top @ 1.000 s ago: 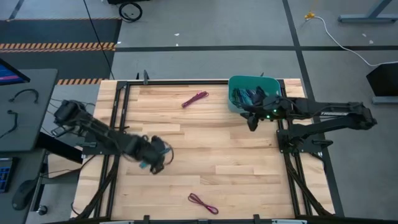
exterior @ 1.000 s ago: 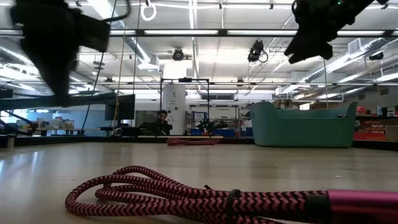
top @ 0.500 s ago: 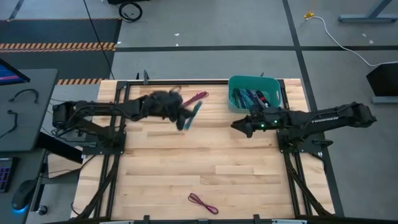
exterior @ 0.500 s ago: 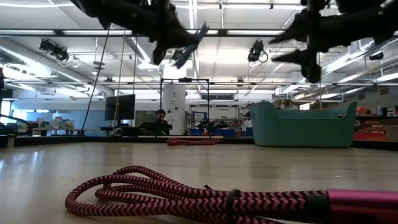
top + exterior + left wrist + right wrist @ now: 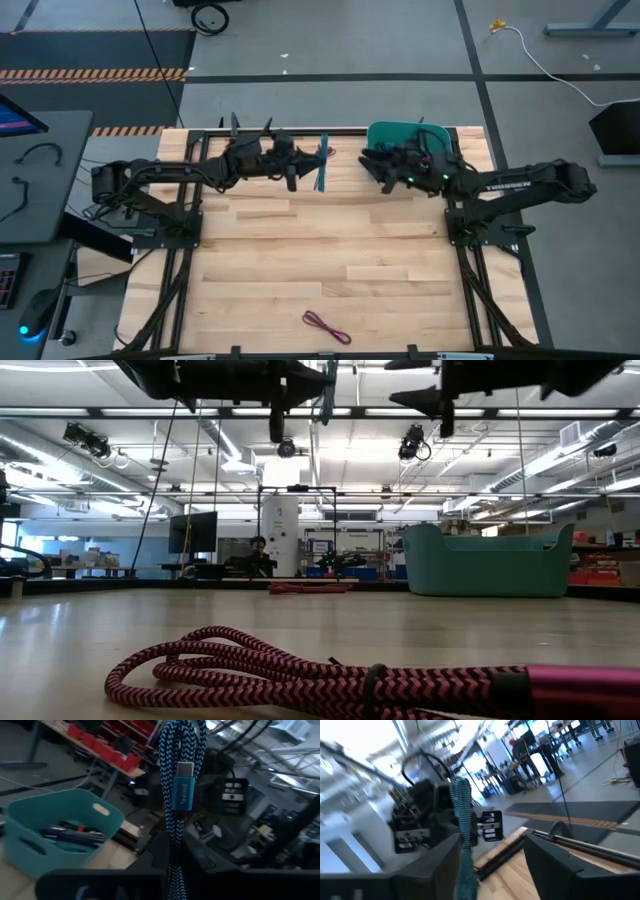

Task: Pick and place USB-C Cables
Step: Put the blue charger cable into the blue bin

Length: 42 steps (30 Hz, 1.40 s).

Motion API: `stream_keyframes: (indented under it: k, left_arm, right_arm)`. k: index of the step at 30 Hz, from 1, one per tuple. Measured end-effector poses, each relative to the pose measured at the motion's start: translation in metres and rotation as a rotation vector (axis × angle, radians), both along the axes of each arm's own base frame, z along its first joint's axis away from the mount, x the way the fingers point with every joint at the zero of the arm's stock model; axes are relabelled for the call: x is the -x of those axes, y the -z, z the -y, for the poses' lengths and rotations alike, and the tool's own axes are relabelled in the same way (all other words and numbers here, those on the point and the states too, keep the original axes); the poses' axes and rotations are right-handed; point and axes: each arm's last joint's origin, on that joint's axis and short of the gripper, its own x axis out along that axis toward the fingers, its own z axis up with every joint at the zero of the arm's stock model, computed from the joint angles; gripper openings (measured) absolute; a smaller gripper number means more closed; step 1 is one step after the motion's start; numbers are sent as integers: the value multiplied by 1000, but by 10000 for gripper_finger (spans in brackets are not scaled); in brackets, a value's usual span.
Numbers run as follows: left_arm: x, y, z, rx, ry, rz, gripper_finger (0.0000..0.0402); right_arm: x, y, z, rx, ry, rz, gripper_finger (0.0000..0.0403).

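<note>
Teal cable up in my left gripper, bin just across

My left gripper (image 5: pixel 312 172) pinches a braided teal-and-black USB-C cable (image 5: pixel 180 795), plug sleeve reading "Teeind", upright above the table's far edge. Right gripper (image 5: pixel 372 165) moves, fingers spread, beside the teal bin (image 5: pixel 385 135) holding more cables (image 5: pixel 75 834). Magenta cable (image 5: pixel 327 326) lies near the front.

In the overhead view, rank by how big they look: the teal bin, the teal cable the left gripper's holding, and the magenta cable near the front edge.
1. Teal bin, largest although partly hidden.
2 and 3. Teal cable in the left gripper and magenta cable: too alike to rank.
</note>
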Motion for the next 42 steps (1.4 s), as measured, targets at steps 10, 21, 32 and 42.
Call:
stream_keyframes:
  k: [10,21,32,42]
  left_arm:
    - [-1,0,6,7,59,0,28]
    - [-4,0,15,-13,28,-6,48]
    - [3,34,7,70,-34,-353,146]
    - [5,48,24,94,20,-511,161]
  right_arm:
    - [-64,-41,14,106,-147,-177,244]
    - [-86,-56,17,228,-181,-239,99]
    - [-8,-91,41,128,141,-627,25]
    - [31,-23,136,-222,294,-973,20]
